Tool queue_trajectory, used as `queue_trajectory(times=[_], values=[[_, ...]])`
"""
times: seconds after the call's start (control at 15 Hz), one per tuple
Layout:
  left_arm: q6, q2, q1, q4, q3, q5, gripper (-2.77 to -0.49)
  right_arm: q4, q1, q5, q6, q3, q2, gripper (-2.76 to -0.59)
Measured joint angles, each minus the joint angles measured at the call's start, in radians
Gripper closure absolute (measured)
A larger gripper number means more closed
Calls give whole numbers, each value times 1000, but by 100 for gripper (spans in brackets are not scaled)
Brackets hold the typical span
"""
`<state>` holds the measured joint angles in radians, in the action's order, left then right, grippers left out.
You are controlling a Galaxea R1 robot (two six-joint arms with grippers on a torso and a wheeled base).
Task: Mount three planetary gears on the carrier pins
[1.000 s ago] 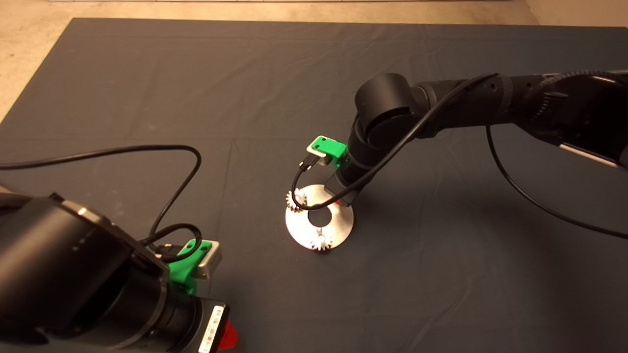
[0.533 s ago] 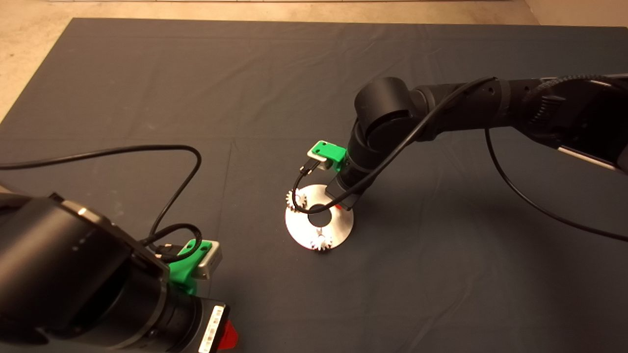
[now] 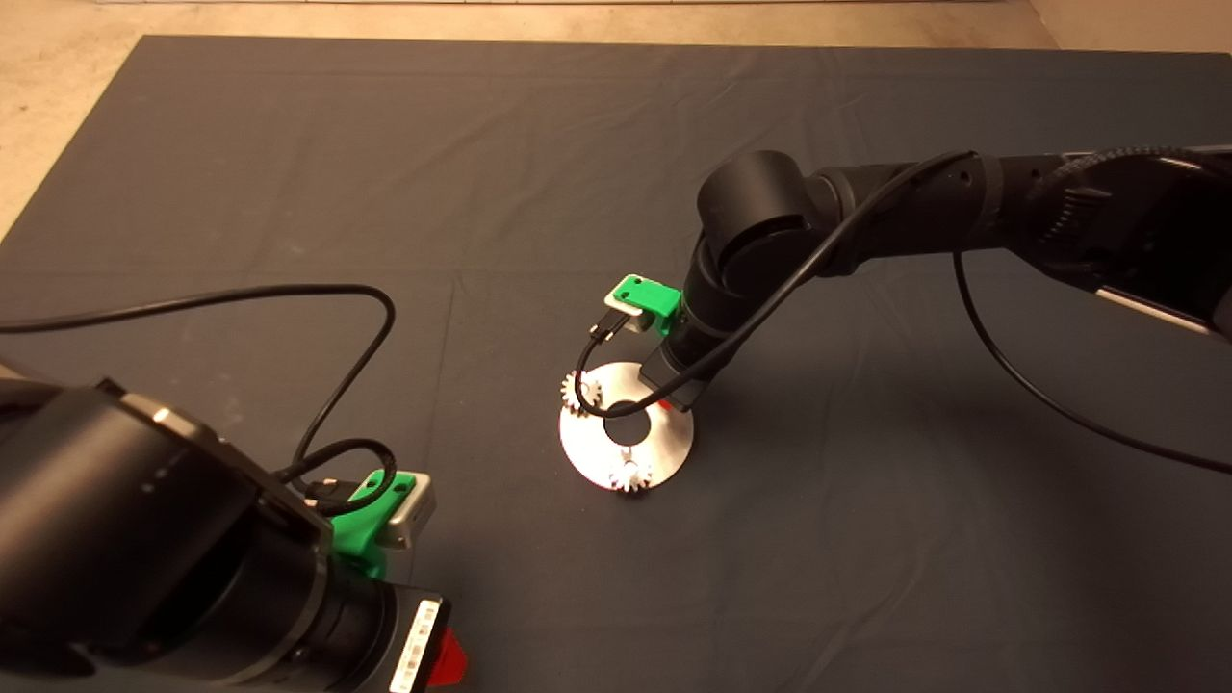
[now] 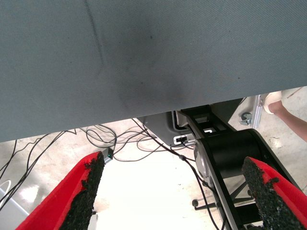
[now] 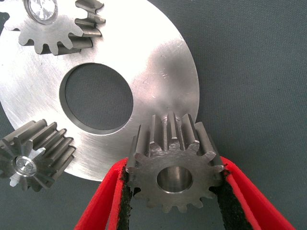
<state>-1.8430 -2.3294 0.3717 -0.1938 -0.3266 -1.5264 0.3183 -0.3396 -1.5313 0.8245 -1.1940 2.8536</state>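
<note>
On my head view the left tool sits parked at the lower left edge of the mat. Its wrist view shows its fingers spread wide apart with nothing between them, the floor, cables and a person's leg beyond the mat. Further out, the right tool is clamped on the third gear just above the disc rim — the head view hides this behind the wrist. Two gears already sit on their pins; from above I see them at the disc's near and left edges.
</note>
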Motion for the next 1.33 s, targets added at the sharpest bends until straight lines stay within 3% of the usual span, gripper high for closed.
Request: queue_trajectory(times=[1.33], values=[[0, 0, 0, 0, 0, 0, -204, 0, 22, -3, -1, -8, 0, -107]])
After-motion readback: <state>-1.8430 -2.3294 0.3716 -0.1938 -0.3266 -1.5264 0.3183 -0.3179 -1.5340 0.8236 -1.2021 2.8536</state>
